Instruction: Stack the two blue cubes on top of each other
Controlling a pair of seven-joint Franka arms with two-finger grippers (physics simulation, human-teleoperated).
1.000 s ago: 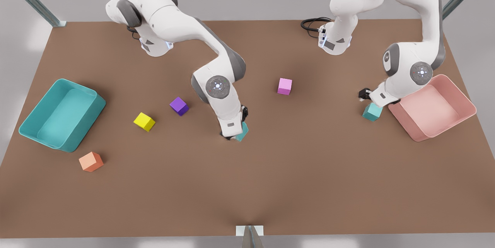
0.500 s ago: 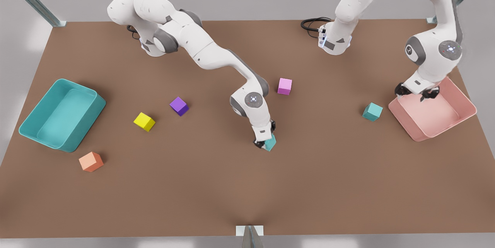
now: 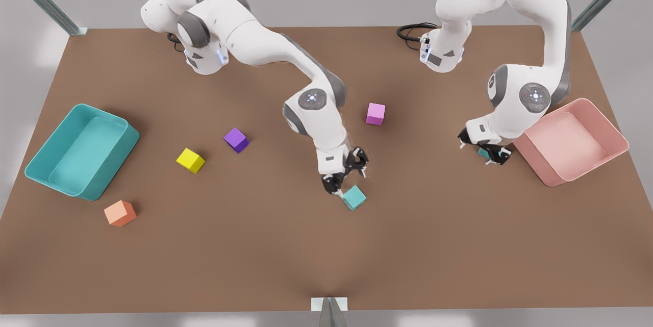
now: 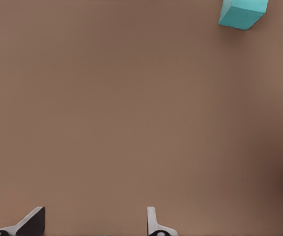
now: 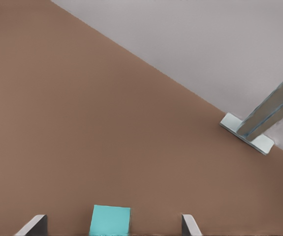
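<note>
Two matte turquoise cubes, same size, flat unmarked faces, sharp edges; both lie on the brown table [image 3: 438, 245], well apart, not stacked.

First small matte turquoise cube [image 3: 353, 197]: just below centre of the front frame, sitting turned so one corner points at me. My right gripper [image 3: 347, 174] hangs just above and left of it in the frame. Its jaws are spread. In the right wrist frame this cube [image 5: 110, 220] sits at the bottom edge between the right gripper [image 5: 111, 226] fingertips, with bare table either side. I can't tell whether a fingertip touches it.

Second small matte turquoise cube [image 3: 481, 153]: right of centre in the front frame, just left of the pink plastic bin [image 3: 612, 135]. I see only a sliver of it under my left gripper [image 3: 483, 150], which hovers over it. The left wrist frame shows the left gripper [image 4: 94, 221] with jaws spread and bare table between them.
</note>
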